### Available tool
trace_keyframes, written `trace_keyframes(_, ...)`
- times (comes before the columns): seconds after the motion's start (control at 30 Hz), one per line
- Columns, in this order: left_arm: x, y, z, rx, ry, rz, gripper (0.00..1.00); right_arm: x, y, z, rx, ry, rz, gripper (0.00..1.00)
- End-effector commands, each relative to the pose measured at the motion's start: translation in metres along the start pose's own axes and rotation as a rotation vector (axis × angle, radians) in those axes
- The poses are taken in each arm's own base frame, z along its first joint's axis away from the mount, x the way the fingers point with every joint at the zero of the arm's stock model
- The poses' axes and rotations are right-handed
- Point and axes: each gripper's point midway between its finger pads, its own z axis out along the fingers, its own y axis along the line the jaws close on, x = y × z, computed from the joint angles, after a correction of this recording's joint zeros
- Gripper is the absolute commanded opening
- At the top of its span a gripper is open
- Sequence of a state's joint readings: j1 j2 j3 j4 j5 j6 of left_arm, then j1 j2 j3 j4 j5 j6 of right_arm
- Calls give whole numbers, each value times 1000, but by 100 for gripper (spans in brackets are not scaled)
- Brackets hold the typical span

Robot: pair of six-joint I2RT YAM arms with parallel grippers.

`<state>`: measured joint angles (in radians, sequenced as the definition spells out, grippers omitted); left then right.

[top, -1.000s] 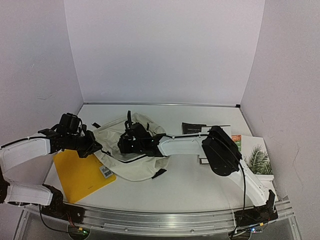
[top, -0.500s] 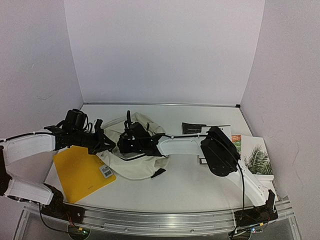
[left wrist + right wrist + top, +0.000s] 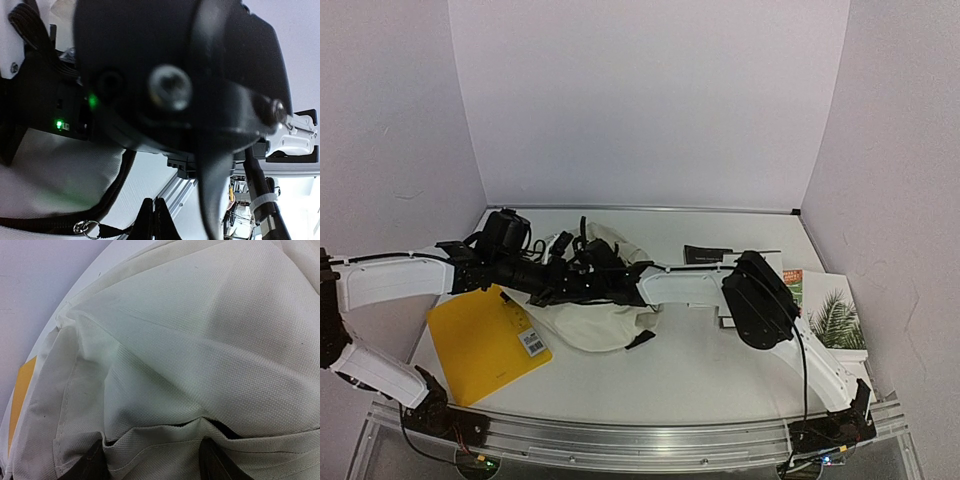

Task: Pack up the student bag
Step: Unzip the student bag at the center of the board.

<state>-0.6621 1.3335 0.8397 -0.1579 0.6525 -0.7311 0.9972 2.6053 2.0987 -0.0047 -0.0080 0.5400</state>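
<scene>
Far left, the yellow folder (image 3: 480, 345) lies flat on the tabletop (image 3: 700, 370), and more of it shows than a second ago because my left arm has swung off it and across to the bag (image 3: 595, 325). The left hand (image 3: 153, 220) is closed, tips together, with a black strap (image 3: 50, 226) and its ring running right up to them. The bag sits mid-tabletop, just right of the folder. Its left side has been drawn in toward the middle over the last second, so it looks more bunched and narrower than before. The right hand (image 3: 152, 462) has not moved. Its fingers stand apart at the bag's upper edge with a fold of cream cloth across the gap, and from that close view I can't tell whether they clamp it. Well right, the books (image 3: 835, 320) lie untouched. My reading is that I'm working the bag open and that nothing is packed yet.
</scene>
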Motion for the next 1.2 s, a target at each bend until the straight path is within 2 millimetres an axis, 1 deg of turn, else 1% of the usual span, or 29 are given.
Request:
trace_keyframes(0.0, -9, -52, 7, 149, 11, 127, 0, 7, -29, 7, 3, 56, 43, 61)
trace_keyframes(0.13, -2, -44, 13, 118, 39, 120, 1, -20, -7, -15, -105, 19, 9, 65)
trace_keyframes(0.2, 2, -34, 13, 75, 45, 108, 4, -31, 1, -32, -141, 8, -11, 66)
trace_keyframes(0.27, 1, -33, 9, 52, 35, 112, 14, -40, 7, -50, -171, -6, -25, 68)
trace_keyframes(0.33, -3, -42, -2, 52, -8, 133, 34, -45, 17, -72, -216, -8, -47, 71)
trace_keyframes(0.37, -7, -44, -8, 45, -41, 145, 41, -47, 21, -83, -233, -5, -54, 72)
trace_keyframes(0.43, -13, -47, -20, 20, -101, 163, 53, -48, 24, -104, -253, -1, -64, 73)
trace_keyframes(0.53, -14, -42, -32, -37, -141, 166, 67, -48, 23, -131, -255, -4, -74, 77)
trace_keyframes(0.67, -18, -31, -41, -107, -168, 141, 77, -45, 23, -159, -261, -2, -75, 80)
trace_keyframes(0.73, -25, -22, -50, -169, -203, 117, 81, -42, 25, -170, -278, 4, -80, 80)
trace_keyframes(0.77, -29, -14, -56, -206, -224, 92, 84, -40, 26, -175, -288, 10, -85, 80)
trace_keyframes(0.83, -40, 3, -71, -269, -285, 30, 88, -39, 35, -188, -326, 11, -111, 81)
trace_keyframes(0.93, -50, 41, -95, -335, -360, -106, 90, -37, 58, -209, -382, 0, -183, 83)
trace_keyframes(0.97, -50, 53, -101, -354, -380, -146, 90, -35, 63, -212, -382, 5, -201, 83)
trace_keyframes(1.0, -52, 62, -108, -366, -404, -179, 91, -33, 66, -213, -376, 18, -210, 83)
trace_keyframes(1.07, -51, 75, -112, -377, -415, -218, 93, -27, 62, -206, -339, 55, -210, 82)
trace_keyframes(1.17, -49, 89, -115, -398, -411, -261, 94, -14, 64, -198, -316, 111, -236, 79)
